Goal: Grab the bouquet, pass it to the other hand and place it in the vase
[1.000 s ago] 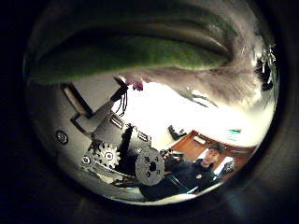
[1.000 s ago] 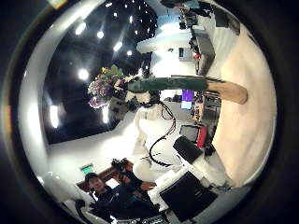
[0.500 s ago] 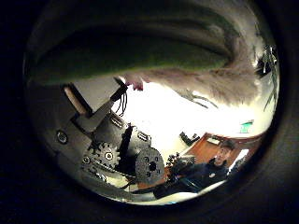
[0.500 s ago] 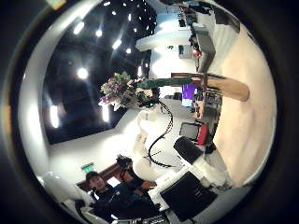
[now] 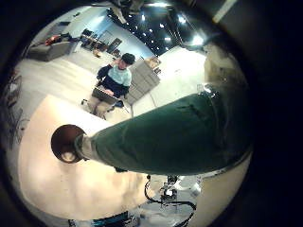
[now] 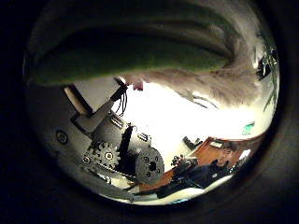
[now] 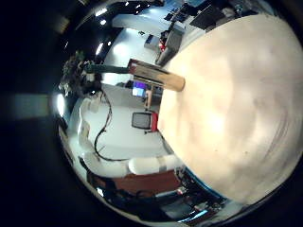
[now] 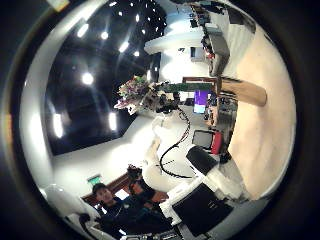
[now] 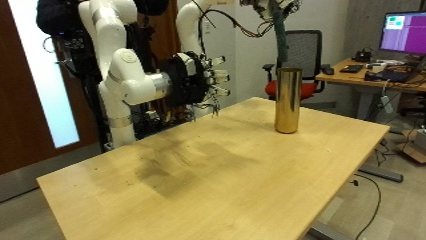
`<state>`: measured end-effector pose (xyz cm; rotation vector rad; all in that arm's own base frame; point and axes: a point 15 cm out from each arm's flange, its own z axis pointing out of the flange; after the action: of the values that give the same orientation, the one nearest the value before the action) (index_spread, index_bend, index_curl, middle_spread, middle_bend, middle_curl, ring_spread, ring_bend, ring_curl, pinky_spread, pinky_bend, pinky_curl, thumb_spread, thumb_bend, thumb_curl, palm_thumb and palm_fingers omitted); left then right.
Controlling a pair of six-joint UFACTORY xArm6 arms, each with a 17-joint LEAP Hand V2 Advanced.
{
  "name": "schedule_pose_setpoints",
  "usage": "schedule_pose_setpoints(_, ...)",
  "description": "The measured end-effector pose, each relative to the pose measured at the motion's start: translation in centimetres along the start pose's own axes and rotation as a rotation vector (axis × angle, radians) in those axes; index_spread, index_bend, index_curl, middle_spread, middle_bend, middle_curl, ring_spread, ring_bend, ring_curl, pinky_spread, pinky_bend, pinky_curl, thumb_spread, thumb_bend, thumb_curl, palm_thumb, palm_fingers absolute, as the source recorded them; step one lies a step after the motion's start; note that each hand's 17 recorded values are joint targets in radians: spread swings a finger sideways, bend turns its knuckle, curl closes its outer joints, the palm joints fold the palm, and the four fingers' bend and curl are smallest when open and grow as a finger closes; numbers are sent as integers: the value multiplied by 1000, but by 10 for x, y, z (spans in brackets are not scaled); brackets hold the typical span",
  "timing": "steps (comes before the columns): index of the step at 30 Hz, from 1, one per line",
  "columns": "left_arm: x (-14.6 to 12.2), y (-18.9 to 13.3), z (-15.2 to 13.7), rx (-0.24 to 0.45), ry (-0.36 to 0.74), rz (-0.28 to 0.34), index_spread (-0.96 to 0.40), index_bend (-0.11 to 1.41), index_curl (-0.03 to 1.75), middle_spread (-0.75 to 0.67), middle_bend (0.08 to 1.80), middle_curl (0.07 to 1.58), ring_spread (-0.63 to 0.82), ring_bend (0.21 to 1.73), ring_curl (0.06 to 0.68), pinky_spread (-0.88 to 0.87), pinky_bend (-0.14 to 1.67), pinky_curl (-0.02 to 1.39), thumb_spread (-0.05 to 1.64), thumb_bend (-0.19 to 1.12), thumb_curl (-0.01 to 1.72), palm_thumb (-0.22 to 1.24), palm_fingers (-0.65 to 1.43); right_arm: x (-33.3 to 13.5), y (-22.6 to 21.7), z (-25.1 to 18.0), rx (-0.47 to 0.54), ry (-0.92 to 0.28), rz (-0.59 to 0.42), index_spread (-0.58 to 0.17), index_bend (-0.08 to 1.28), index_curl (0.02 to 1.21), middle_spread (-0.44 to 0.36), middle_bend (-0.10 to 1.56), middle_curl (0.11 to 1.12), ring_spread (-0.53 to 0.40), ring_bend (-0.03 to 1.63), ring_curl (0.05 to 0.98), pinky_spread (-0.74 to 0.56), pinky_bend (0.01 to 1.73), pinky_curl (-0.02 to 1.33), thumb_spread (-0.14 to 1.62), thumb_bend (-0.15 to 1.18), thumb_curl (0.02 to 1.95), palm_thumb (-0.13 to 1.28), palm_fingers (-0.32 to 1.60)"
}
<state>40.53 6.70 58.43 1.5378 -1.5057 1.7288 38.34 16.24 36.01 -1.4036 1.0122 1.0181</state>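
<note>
Handover looks done: the left hand (image 6: 121, 154) is clamped on the bouquet (image 9: 282, 40), stem hanging right over the vase (image 9: 286, 100) at the table's (image 9: 240, 185) far edge. The right hand (image 9: 200, 78) hangs empty, fingers apart. Only lowering and release remain.

Both arms are glossy white, built of thick rounded tube segments with bulbous joint housings, rising beyond the far edge of the surface (image 9: 253, 170). The right hand (image 9: 200, 78) is a blocky cluster of black and white parts. The left hand (image 6: 126, 154), seen from its palm, shows black housings, grey geared wheels and small screws.
</note>
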Motion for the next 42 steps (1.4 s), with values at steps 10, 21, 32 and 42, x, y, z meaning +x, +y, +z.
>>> schedule_pose_setpoints(10,-6,-1,-2,1,-3,-7,-627,318,1562,-533,1088,1031,-407,1395,594,-585,1068,744,95,-22,924,1138,1079,2,0,2,-5,-2,5,-299,161,267,125,186,297,174,434,253,348,463,304,934,-26,477,815,39)
schedule_pose_setpoints(21,-9,-8,-4,10,-2,-6,-597,320,1574,-534,1085,1031,-408,1393,597,-588,1064,750,106,-21,928,1141,1078,3,-1,3,-7,-4,6,-292,162,270,125,185,295,173,430,249,347,457,306,934,-26,478,818,47)
schedule_pose_setpoints(32,-6,-16,-5,9,-5,-8,-566,321,1591,-534,1074,1045,-408,1394,598,-589,1063,755,110,-21,938,1138,1077,4,-1,3,-7,-4,6,-290,164,275,124,183,292,174,436,252,347,446,306,933,-26,480,823,56)
schedule_pose_setpoints(42,-34,-15,-7,-3,-8,-36,-543,310,1608,-537,1072,1056,-410,1381,598,-596,1049,750,108,-23,941,1136,1063,3,-2,3,-9,-3,4,-292,170,280,126,183,291,174,428,249,350,432,306,933,-26,482,823,73)
